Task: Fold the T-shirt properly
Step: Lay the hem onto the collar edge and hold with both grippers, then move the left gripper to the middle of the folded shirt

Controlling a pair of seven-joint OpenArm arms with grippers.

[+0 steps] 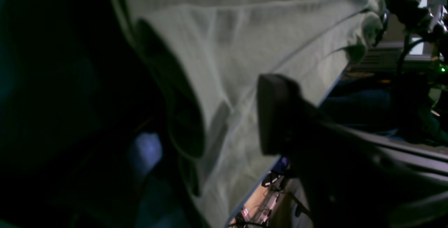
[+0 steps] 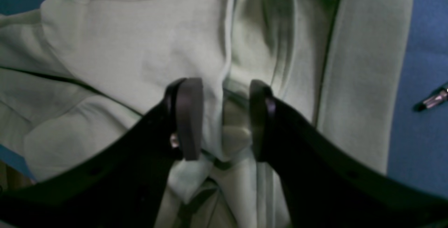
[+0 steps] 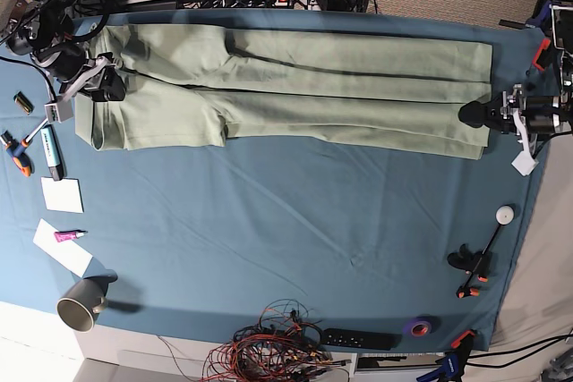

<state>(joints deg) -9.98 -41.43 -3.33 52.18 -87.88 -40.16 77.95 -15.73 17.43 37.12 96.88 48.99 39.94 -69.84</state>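
- Although the teal-blue table cloth fills most of the base view, only its upper strip is in use; the lower part holds just small clutter.
- Stretched across the upper part of that view lies the T-shirt, already doubled lengthwise into a long narrow band from upper left to right edge, one sleeve panel showing at the left end. By my judgement the side folds are done, and the crosswise folds that make a compact packet are left.
- At the left end of the band sits the right gripper: in its wrist view the two dark fingers stand apart with a bunched ridge of cloth between them, not yet pinched tight.
- At the right end, the left gripper meets the hem corner; its wrist view shows one finger lying against hanging cloth, the other hidden, so I cannot tell whether it is clamped.
- Lower left, a metal cup stands near the table edge, well apart from the shirt.
- Nearby lies a pink marker on paper.
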